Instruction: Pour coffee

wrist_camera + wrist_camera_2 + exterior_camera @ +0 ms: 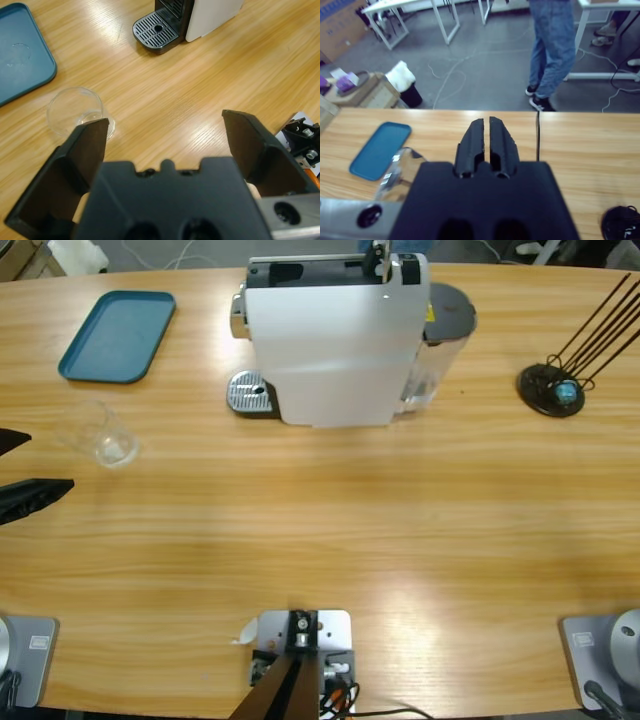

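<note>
No coffee shows in any view. A clear glass cup (100,435) stands on the table's left side and looks empty. My left gripper (48,460) comes in from the left edge, open, a short way from the cup. In the left wrist view the cup (75,110) sits just beyond the left jaw of the gripper (165,125), outside the gap. The white coffee machine (335,350) stands at the back middle, its metal drip tray (250,393) bare. My right gripper (486,122) is shut on nothing, held above the table and facing the room.
A teal tray (118,335) lies at the back left. A black capsule stand (553,390) with a teal capsule sits at the back right. A person (552,50) stands beyond the table's far edge. The machine (210,15) and drip tray (156,31) lie ahead of the left gripper.
</note>
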Controlling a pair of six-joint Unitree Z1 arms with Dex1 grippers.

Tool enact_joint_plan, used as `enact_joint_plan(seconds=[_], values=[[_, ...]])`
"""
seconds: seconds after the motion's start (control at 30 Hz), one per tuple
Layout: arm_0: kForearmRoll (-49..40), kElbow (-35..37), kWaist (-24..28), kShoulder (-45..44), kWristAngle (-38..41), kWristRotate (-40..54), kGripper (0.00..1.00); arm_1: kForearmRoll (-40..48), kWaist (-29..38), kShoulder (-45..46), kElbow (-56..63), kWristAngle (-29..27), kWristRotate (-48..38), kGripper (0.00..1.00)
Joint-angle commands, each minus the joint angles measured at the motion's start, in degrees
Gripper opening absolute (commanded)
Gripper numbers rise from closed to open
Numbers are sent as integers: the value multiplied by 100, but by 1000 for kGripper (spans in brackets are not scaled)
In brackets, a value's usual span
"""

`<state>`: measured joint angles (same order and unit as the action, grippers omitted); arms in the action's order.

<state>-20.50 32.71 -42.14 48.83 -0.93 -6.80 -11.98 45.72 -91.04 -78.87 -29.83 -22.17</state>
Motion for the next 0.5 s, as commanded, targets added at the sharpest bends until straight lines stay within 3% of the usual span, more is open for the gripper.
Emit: enact_joint_plan(seconds=[0.03, 0.5], values=[[-34, -97, 30, -216, 58, -20, 979, 61, 308, -615, -109, 118, -147, 0], [-70, 183, 30, -114, 16, 627, 991, 3, 1155, -775, -138, 30, -462, 0]])
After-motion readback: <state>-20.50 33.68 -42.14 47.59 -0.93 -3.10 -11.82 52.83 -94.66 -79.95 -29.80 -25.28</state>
